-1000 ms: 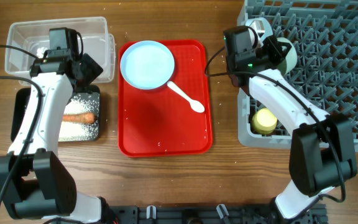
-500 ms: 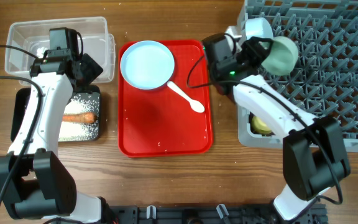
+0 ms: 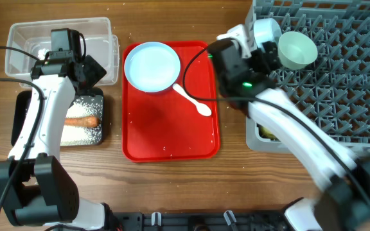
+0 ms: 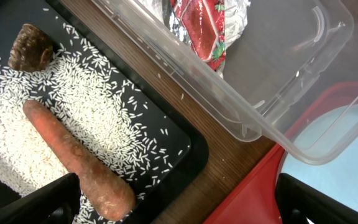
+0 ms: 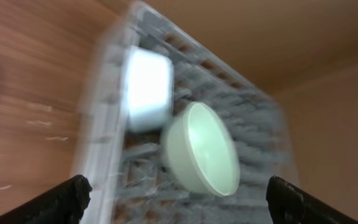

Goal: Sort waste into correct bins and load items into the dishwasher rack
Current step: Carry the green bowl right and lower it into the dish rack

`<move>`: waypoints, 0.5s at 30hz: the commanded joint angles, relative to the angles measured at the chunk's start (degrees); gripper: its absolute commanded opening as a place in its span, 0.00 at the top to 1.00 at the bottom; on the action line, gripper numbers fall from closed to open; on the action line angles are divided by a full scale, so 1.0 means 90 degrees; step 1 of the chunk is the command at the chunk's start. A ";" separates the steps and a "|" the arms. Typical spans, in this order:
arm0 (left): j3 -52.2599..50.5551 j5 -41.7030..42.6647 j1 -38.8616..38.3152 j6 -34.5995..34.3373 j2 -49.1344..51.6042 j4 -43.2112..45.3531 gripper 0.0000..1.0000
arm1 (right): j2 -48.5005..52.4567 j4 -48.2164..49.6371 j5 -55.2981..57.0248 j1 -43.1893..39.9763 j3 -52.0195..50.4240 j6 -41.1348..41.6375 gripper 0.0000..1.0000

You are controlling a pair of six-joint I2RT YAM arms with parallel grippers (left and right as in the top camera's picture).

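Observation:
The pale green bowl [image 3: 297,50] [image 5: 201,149] rests in the grey dishwasher rack [image 3: 339,83] beside the light blue bowl [image 3: 266,29] [image 5: 146,87]. My right gripper [image 3: 261,56] [image 5: 179,202] is open just left of it, touching nothing. The light blue plate [image 3: 151,66] and white spoon [image 3: 193,101] lie on the red tray [image 3: 171,138]. My left gripper [image 3: 92,70] [image 4: 179,208] hangs open and empty over the edge of the black tray [image 4: 188,158], which holds rice [image 4: 92,106], the carrot [image 4: 79,162] and a brown lump [image 4: 30,46]. The clear tub [image 4: 278,81] holds the red wrapper [image 4: 201,25].
My right arm [image 3: 300,138] crosses the rack's near left corner and covers what sits there. Bare wooden table [image 3: 233,173] shows between the red tray and the rack and along the front edge.
My right gripper has opened and let go of the pale green bowl, which now lies in the rack; that gripper has drawn back to the left. The left arm has not moved.

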 commanded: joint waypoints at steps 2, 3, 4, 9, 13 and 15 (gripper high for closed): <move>-0.0029 -0.0087 0.0051 -0.0061 0.0036 0.0005 0.00 | -0.2307 -0.0874 -0.2856 -0.0022 0.0066 0.1015 0.04; -0.0029 -0.0087 0.0051 -0.0061 0.0036 0.0005 0.00 | -0.2759 -0.0891 -0.2657 -0.0163 0.0066 0.1202 0.08; -0.0029 -0.0087 0.0051 -0.0058 0.0036 0.0005 0.00 | -0.3009 -0.0865 -0.2429 -0.0333 0.0066 0.1547 0.07; -0.0029 -0.0087 0.0051 -0.0058 0.0036 0.0005 0.00 | -0.3412 -0.0954 -0.2645 -0.2091 0.0066 0.3410 0.09; -0.0029 -0.0087 0.0051 -0.0061 0.0036 0.0005 0.00 | -0.2698 -0.1154 -0.5110 -0.3823 0.0066 0.3815 0.13; -0.0029 -0.0087 0.0051 -0.0061 0.0036 0.0005 0.00 | -0.2091 -0.1243 -0.6370 -0.4544 0.0066 0.3847 0.17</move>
